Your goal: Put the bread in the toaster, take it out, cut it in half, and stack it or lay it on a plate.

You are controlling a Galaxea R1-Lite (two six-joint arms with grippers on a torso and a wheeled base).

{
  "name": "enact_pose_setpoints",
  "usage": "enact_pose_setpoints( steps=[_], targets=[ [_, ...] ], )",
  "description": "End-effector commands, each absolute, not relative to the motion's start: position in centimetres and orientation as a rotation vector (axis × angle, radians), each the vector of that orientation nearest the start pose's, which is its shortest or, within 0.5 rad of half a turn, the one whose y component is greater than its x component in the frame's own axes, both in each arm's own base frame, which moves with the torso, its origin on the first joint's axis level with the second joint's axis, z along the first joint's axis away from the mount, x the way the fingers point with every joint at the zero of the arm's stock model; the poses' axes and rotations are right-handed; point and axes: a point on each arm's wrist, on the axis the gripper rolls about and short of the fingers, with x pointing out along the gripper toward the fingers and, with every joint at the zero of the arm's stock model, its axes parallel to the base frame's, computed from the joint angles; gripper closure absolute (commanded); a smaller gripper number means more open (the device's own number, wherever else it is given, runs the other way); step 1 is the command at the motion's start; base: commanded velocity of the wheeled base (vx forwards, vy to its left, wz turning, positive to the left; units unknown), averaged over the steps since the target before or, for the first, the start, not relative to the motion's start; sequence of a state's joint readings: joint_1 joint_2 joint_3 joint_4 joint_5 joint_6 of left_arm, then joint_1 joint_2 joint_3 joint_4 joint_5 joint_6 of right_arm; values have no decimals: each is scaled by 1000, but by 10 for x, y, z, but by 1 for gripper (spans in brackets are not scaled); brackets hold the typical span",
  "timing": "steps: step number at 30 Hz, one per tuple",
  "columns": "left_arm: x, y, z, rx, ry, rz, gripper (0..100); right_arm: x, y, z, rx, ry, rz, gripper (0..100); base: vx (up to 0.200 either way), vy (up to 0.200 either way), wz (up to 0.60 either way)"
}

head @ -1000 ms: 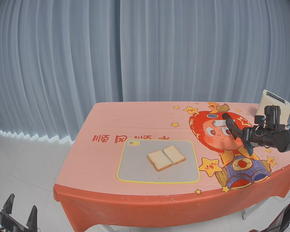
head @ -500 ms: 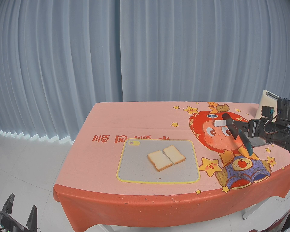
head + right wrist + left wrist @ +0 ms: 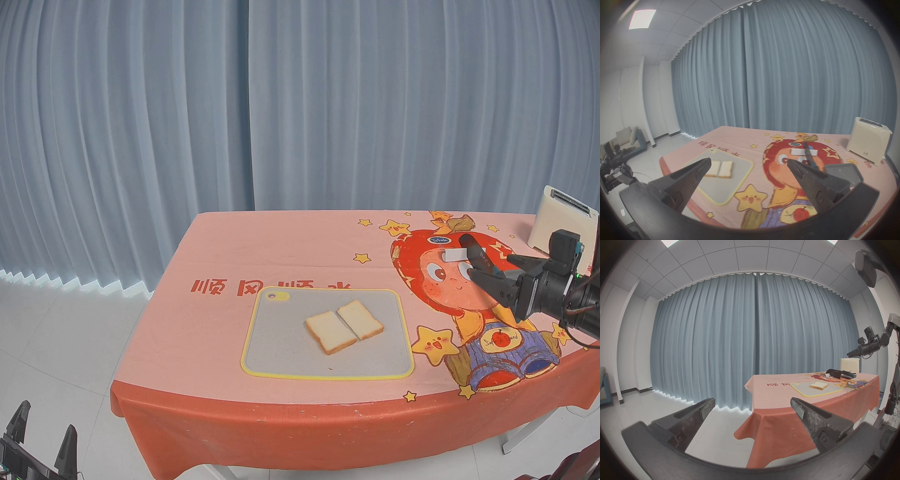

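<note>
Right gripper (image 3: pixel 748 162) spread; bread halves (image 3: pixel 344 326) diagonal

Right arm (image 3: pixel 558 289): black, boxy links, loose black cables.
Left end effector (image 3: pixel 752 400): dark grey tapered fingers (image 3: pixel 818 424), one screw each.

Head view. A pleated matt cloth curtain (image 3: pixel 187 112) spans the upper frame, with glossy floor tiles (image 3: pixel 50 350) at lower left. The tablecloth (image 3: pixel 250 250) is smooth printed fabric. At centre, a matt grey, plastic-looking cutting board (image 3: pixel 281 356) bears the bread halves (image 3: pixel 344 325), which show porous crumb and browner crust. At the right edge, the toaster (image 3: pixel 559 222) has a smooth cream casing. The right gripper (image 3: pixel 748 162) has matt black, finely scuffed fingers (image 3: pixel 818 187).
</note>
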State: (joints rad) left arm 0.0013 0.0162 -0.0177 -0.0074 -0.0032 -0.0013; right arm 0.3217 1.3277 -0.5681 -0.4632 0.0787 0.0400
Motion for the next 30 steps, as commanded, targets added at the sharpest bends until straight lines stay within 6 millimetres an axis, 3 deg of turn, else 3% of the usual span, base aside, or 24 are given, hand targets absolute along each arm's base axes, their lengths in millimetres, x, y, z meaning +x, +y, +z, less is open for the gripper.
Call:
enact_pose_setpoints(
  steps=[1,8,30],
  targets=[
    [-22,0,76,-2,-2,-2,0,179,74,195,-6,292,455,0,0,0,0],
    [-22,0,76,-2,-2,-2,0,167,72,205,-4,240,472,0,0,0,0],
    [-22,0,76,-2,-2,-2,0,150,85,191,-71,265,586,0,0,0,0]
  ],
)
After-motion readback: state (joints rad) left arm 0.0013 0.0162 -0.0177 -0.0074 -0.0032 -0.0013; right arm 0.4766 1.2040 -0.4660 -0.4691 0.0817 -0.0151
